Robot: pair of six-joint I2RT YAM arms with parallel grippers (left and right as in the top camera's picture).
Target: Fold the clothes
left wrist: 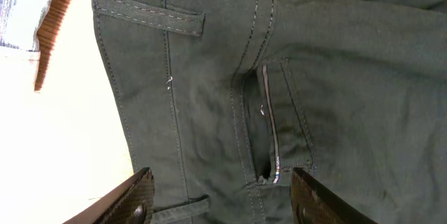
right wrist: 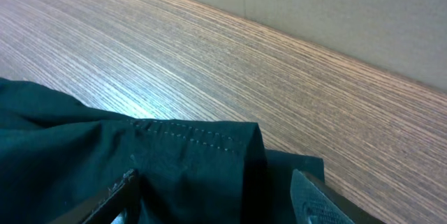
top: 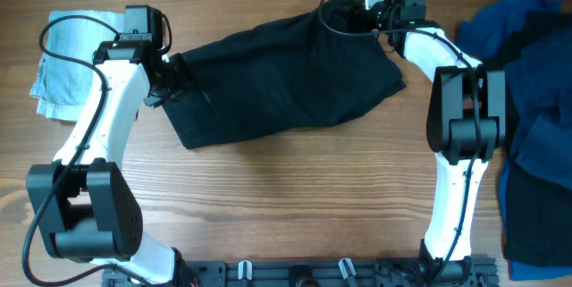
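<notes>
Wooden table [top: 286, 198] seen from overhead, with a dark garment [top: 286, 77] lying spread across its middle. The garment looks like trousers or shorts in thick stitched cotton, and it stretches from one of your grippers to the other. A loose pile of blue clothes [top: 536, 117] sits well out to the side of your right arm. A folded pale cloth [top: 58, 81] lies just outside your left arm.

Your left gripper [left wrist: 222, 178] is at the garment's waistband end with its fingers spread wide. Fabric fills the view beneath them. Ahead of the fingertips are a belt loop [left wrist: 150, 13] and a zip pocket [left wrist: 269, 123]. You cannot tell from the wrist view whether the pads touch the cloth.

Your right gripper [right wrist: 215, 178] is at the far corner, also spread and holding nothing. A doubled hem corner [right wrist: 209, 137] is bunched up between its fingers, and bare table runs away beyond them.

Expect the cloth to be soft, limp and fairly light, but thick at the seams. It will probably sag and drag rather than hold a shape. Your firmest holds are likely the waistband under the left fingers and the stitched hem between the right ones, where the layers are stiffest and least prone to slip
</notes>
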